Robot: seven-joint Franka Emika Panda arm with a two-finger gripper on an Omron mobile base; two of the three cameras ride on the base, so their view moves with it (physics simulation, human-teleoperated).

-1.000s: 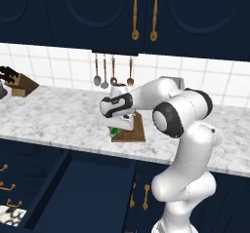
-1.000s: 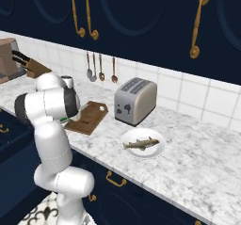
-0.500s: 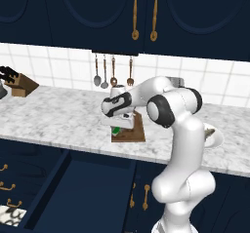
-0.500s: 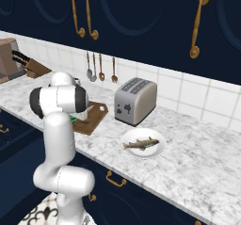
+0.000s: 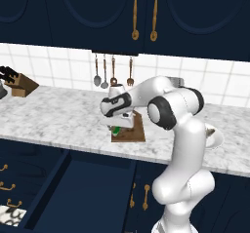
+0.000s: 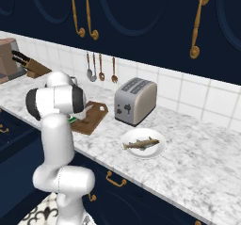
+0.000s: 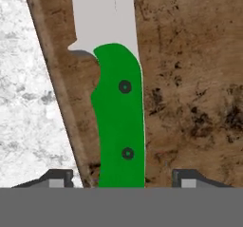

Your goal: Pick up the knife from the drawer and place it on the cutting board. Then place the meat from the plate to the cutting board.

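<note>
The knife (image 7: pixel 118 121), with its green handle and pale blade, lies flat on the brown cutting board (image 7: pixel 190 79) near the board's left edge. My gripper (image 7: pixel 123 178) hangs just above the handle, open, with its fingertips (image 7: pixel 57 177) standing clear on either side. From the left base view, the hand (image 5: pixel 117 117) sits low over the cutting board (image 5: pixel 133 134), with a bit of the green knife (image 5: pixel 116 129) under it. The meat (image 6: pixel 140 144), a fish, lies on the white plate (image 6: pixel 159 149) right of the cutting board (image 6: pixel 94 116). The navy drawer (image 5: pixel 83 188) stands open below the counter.
A steel toaster (image 6: pixel 135 100) stands behind the plate. Utensils (image 5: pixel 113 71) hang on the tiled wall above the board. A knife block (image 5: pixel 19 83) sits far left on the marble counter (image 5: pixel 58 115). Navy cabinets with brass handles hang overhead.
The arm's elbow has swung to the right while the hand stayed low over the board. The knife has moved a little to the right.
</note>
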